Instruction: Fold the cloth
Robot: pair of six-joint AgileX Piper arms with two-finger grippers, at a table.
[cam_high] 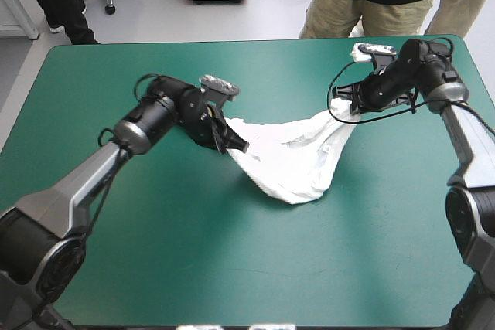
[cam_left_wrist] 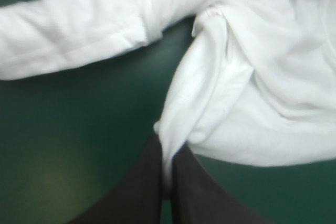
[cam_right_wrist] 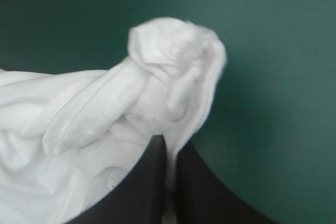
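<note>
While my left hand [cam_left_wrist: 166, 148] and right hand [cam_right_wrist: 169, 144] clench the T-shirt [cam_high: 298, 161], it spans the centre to two o'clock between them.

You have the T-shirt [cam_high: 290, 164] strung out as a loose, crumpled band over the right half of the counter [cam_high: 232, 268]. It is white and heavily creased. One end is pinched in the left jaws near the middle of the counter, the other in the right jaws toward the far right corner. Between them it sags into a V, and its lowest point appears to rest on the teal-green cover. At the left end only a thin fold is nipped, with a long hemmed strip trailing off sideways. At the right end the cloth bunches into a knob just past the jaws.
</note>
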